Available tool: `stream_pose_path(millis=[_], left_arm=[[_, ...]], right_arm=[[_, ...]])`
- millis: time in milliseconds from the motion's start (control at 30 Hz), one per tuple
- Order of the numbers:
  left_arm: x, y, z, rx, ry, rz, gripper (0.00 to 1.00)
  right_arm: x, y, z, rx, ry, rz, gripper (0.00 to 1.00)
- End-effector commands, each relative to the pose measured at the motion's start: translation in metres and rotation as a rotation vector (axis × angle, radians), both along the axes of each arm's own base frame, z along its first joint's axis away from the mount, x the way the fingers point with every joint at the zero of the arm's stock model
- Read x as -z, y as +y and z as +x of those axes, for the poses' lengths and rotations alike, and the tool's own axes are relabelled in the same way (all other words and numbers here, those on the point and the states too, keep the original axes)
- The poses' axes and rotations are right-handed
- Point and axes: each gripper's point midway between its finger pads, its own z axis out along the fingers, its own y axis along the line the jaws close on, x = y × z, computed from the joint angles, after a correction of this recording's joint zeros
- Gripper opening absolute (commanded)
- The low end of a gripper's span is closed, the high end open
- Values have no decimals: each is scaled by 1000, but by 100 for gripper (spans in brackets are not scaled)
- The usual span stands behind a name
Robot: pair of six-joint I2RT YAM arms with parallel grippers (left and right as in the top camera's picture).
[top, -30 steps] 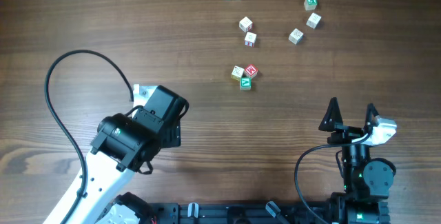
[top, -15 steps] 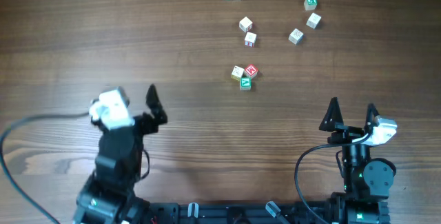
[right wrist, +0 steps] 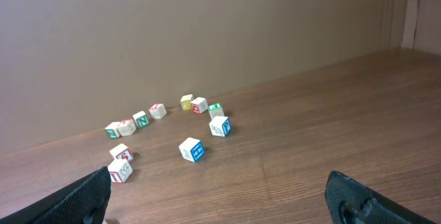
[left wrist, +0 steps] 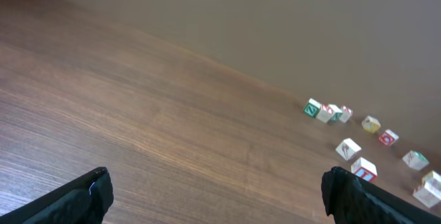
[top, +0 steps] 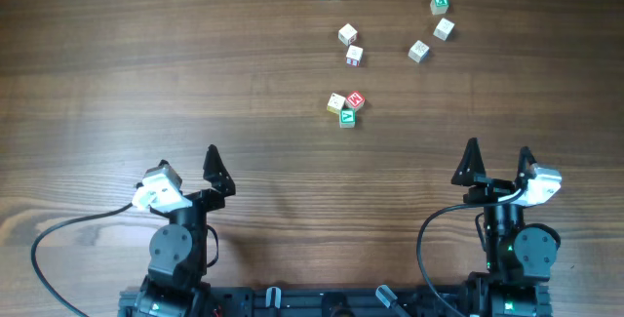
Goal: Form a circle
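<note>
At the near edge of the bench (top: 146, 44), the left gripper (top: 187, 161) and the right gripper (top: 498, 149) sit well apart, each with its jaws spread wide and holding nothing. Farther out, nearer the right gripper's side, three blocks (top: 346, 105) lie touching in a small clump. Beyond them, two blocks (top: 348, 34) sit one behind the other, just apart. At the far edge, an arc of blocks (top: 440, 4) curves across the top and down the right, open toward the near side.
</note>
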Motion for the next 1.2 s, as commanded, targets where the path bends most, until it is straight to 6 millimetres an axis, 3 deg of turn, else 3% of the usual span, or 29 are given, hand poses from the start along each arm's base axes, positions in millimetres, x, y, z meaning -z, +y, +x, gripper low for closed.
stream_pose_path(millis=[0, 133, 267, 333, 533, 1167], left_arm=[[-5, 6, -1, -27, -38, -23, 100], [-31, 13, -3, -52, -152, -80, 100], [-42, 15, -3, -61, -200, -91, 100], [-41, 16, -3, -64, -199, -90, 100], [-12, 10, -2, -32, -83, -42, 100], [-12, 15, -1, -21, -75, 12, 100]], right_arm=[[-2, 0, 0, 0, -10, 14, 100], [-2, 0, 0, 0, -10, 14, 100], [-2, 0, 0, 0, -10, 14, 100], [-2, 0, 0, 0, -10, 14, 100], [-2, 0, 0, 0, -10, 14, 100], [-2, 0, 0, 0, -10, 14, 100]])
